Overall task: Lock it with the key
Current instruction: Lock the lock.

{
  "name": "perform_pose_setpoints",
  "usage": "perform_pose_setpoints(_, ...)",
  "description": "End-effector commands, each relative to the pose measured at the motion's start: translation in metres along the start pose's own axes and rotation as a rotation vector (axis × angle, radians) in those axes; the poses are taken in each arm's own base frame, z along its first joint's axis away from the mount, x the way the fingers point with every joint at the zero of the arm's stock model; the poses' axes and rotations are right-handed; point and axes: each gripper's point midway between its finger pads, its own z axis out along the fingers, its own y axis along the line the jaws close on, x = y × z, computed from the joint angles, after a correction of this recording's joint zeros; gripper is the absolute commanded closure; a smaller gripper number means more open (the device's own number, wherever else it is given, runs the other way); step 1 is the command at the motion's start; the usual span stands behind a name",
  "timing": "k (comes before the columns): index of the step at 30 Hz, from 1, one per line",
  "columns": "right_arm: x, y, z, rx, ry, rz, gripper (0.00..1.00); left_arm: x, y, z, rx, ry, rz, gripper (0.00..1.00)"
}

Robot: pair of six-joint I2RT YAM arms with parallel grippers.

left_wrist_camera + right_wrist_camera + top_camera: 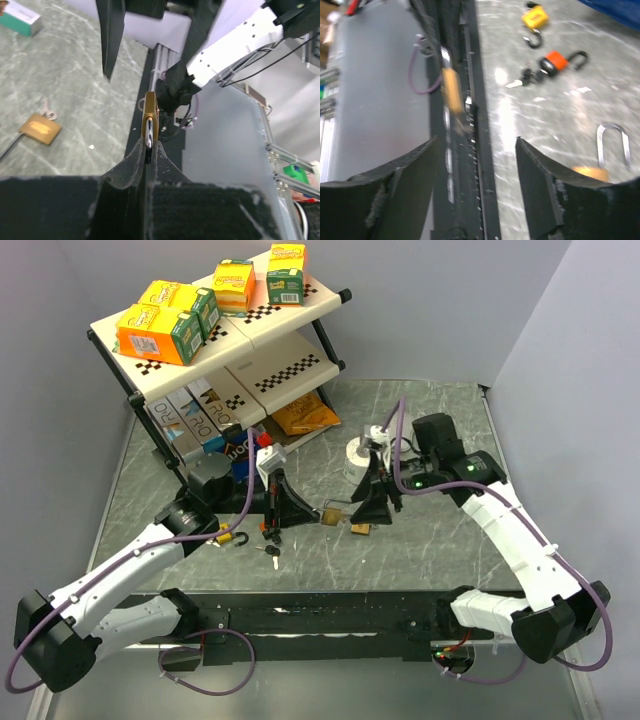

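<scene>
My left gripper (pixel 314 512) (pixel 149 146) is shut on a brass padlock (pixel 330 513) (pixel 150 117) and holds it edge-on above the table's middle. A small metal ring (pixel 141 105) shows at the padlock's far end; whether a key sits in the lock I cannot tell. My right gripper (pixel 362 508) (pixel 476 141) faces that padlock from the right. It stands open and holds nothing, and the padlock (pixel 451 90) is a blur ahead of it. A black-headed key (pixel 272 552) (pixel 522 80) lies on the table.
A second brass padlock (pixel 360 529) (pixel 41 129) (pixel 610 150) lies under the right gripper. A yellow padlock (pixel 232 537) (pixel 535 19) and an orange one (pixel 555 61) lie near the left arm. A shelf rack (pixel 290 370) with boxes stands at the back left.
</scene>
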Motion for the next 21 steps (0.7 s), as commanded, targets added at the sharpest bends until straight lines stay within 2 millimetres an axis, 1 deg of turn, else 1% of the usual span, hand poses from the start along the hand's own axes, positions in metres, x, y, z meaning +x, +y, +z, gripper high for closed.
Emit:
perform_pose_setpoints(1,0.004,-0.005,-0.014,0.027,0.001,-0.089,0.32,-0.006,-0.017,-0.01,0.055,-0.013,0.093,0.99)
perform_pose_setpoints(5,0.0,-0.001,-0.012,0.014,-0.03,-0.092,0.33,-0.004,-0.015,-0.008,0.063,-0.018,0.067,0.99)
perform_pose_setpoints(8,-0.001,0.003,-0.006,-0.014,-0.027,-0.074,0.35,-0.007,-0.015,-0.006,0.067,-0.028,0.066,0.99)
perform_pose_setpoints(13,-0.004,0.017,0.006,-0.078,-0.024,-0.066,0.39,-0.011,-0.014,-0.004,0.071,-0.028,0.076,0.99)
perform_pose_setpoints(16,-0.002,0.017,0.011,-0.082,-0.015,-0.069,0.41,-0.011,-0.015,-0.004,0.075,-0.03,0.076,0.99)
perform_pose_setpoints(17,-0.002,0.016,0.012,-0.085,-0.012,-0.064,0.42,-0.011,-0.015,-0.004,0.075,-0.031,0.078,0.99)
perform_pose_setpoints(18,-0.002,0.017,0.013,-0.087,-0.011,-0.062,0.48,-0.011,-0.015,-0.004,0.075,-0.031,0.076,0.99)
perform_pose_setpoints(19,-0.002,0.016,0.013,-0.087,-0.009,-0.058,0.5,-0.012,-0.015,-0.004,0.073,-0.033,0.079,0.99)
perform_pose_setpoints(21,-0.001,0.015,0.014,-0.086,-0.006,-0.056,0.53,-0.011,-0.016,-0.005,0.071,-0.033,0.079,0.99)
